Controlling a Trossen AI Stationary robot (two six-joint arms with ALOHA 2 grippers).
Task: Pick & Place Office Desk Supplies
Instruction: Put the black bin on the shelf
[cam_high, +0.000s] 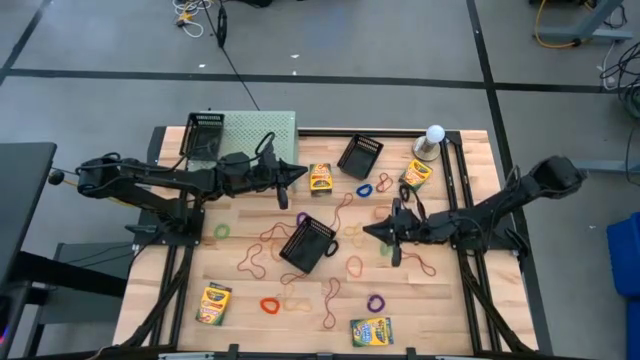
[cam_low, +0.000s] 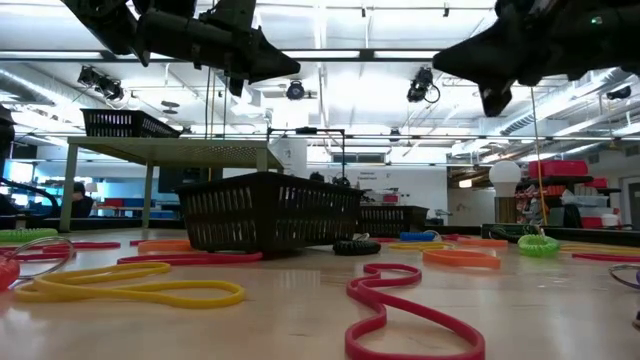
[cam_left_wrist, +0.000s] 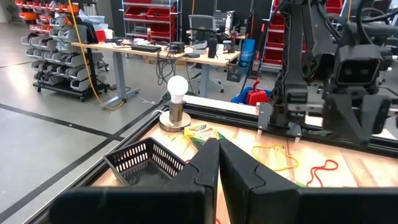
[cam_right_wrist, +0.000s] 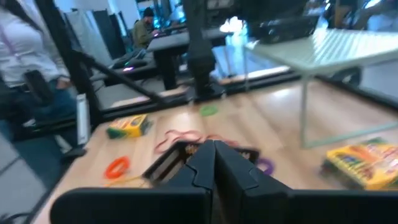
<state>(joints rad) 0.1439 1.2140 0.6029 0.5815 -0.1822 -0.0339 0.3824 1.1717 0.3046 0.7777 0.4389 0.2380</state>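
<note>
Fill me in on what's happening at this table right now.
Two robot arms hover over a wooden table strewn with rubber bands, crayon boxes and black plastic trays. The left gripper is shut and empty above the far middle, near one crayon box. The right gripper is also shut and empty, just right of the centre tray. Nothing is being held; another tray sits on the pale green stand.

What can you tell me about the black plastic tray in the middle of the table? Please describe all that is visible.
The black plastic tray is a small rectangular basket with slotted sides and a solid rim. It rests on the wooden table near the centre, turned at an angle to the table edges. It looks empty. Thin rubber bands lie around it, and some seem to touch its base. Neither gripper touches it.
</note>
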